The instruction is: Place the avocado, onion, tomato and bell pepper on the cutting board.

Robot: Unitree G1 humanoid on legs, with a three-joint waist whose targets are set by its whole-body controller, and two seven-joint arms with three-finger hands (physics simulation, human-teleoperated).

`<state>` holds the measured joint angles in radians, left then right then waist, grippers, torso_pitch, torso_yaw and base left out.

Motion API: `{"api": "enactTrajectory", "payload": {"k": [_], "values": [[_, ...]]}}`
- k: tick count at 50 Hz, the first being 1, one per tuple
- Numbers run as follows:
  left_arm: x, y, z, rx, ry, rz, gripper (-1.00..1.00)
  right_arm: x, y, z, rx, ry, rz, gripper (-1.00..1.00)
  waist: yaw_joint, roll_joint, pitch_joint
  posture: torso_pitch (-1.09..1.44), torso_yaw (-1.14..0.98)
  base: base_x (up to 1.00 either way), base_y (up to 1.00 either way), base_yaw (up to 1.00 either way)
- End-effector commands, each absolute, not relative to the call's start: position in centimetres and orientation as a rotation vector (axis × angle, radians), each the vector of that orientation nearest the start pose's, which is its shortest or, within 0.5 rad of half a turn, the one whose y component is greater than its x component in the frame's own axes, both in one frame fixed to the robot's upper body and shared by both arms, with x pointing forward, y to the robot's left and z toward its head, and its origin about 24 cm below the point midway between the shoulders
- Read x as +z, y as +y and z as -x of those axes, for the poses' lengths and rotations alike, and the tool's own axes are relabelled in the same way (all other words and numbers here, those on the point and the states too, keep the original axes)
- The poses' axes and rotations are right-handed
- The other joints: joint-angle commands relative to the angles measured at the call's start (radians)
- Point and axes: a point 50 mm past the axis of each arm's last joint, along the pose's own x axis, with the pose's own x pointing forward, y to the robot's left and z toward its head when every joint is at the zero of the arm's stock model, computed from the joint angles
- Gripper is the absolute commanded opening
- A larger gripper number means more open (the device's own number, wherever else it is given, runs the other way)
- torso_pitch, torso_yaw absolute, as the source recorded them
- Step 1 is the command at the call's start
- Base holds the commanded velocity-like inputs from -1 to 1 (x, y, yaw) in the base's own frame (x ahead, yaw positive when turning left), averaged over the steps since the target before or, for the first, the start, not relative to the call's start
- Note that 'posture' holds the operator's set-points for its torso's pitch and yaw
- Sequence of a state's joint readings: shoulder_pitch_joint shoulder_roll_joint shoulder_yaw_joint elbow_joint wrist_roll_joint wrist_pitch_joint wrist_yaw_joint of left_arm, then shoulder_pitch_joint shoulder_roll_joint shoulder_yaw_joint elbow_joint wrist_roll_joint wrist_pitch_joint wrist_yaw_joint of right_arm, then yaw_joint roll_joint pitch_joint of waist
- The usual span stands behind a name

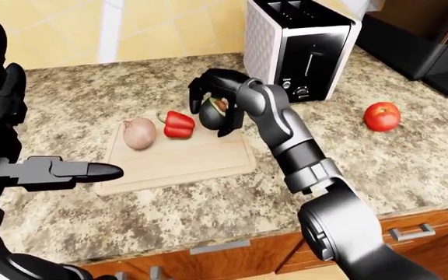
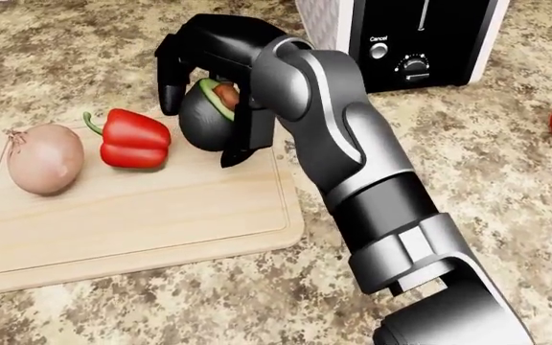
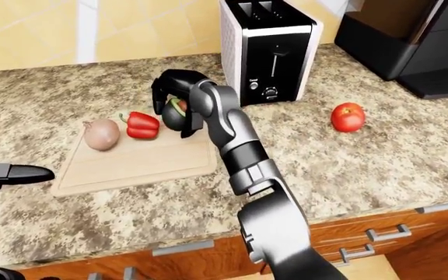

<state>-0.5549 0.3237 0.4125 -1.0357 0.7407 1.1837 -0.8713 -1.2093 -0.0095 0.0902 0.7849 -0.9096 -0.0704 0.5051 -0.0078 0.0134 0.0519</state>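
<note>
Speckled granite counter (image 1: 169, 204) runs across my views, with yellow wall tile behind it and wooden drawer fronts with metal pulls along the bottom edge. My right arm (image 2: 352, 165) reaches up and to the left from the lower right of the head view, elbow bent, wrist curled over the top right corner of the cutting board (image 2: 142, 215). My right hand (image 2: 209, 86) hangs palm down there, its dark fingers (image 2: 168, 79) wrapped around the avocado half (image 2: 204, 115), which sits cut face up with the brown pit showing. The grip looks closed around it, one finger on its left side and another down its right; I cannot tell whether the avocado touches the board.

On the board, the red bell pepper (image 2: 134, 140) lies just left of the avocado, and the onion (image 2: 44, 159) rests further left, near the board's left edge. A black and white toaster (image 1: 302, 49) stands above the hand, close to the board's corner. The tomato (image 1: 382, 116) is off the board, well apart to the right on the bare counter. A dark appliance fills the top right corner of the eye views.

My left hand (image 1: 61, 172) floats at the left of the left-eye view, away from the board, fingers extended and holding nothing.
</note>
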Motion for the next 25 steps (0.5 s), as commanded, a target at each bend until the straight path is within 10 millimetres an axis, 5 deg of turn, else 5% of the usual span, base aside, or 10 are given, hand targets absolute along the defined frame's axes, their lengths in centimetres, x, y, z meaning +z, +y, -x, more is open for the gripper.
{"api": "enactTrajectory", "payload": {"k": [1,25], "values": [[28.46,23.26,-18.18,0.247,-0.332,-0.452,1.0,26.34,-1.03,-38.7,0.564,-0.412,1.216,-0.33,0.0,0.007,-0.029,0.0,0.0,0.0,0.0,0.0],[28.46,23.3,-18.23,0.252,-0.332,-0.454,1.0,25.58,-1.23,-38.36,0.601,-0.391,1.214,0.18,-0.001,0.007,-0.028,0.0,0.0,0.0,0.0,0.0]]}}
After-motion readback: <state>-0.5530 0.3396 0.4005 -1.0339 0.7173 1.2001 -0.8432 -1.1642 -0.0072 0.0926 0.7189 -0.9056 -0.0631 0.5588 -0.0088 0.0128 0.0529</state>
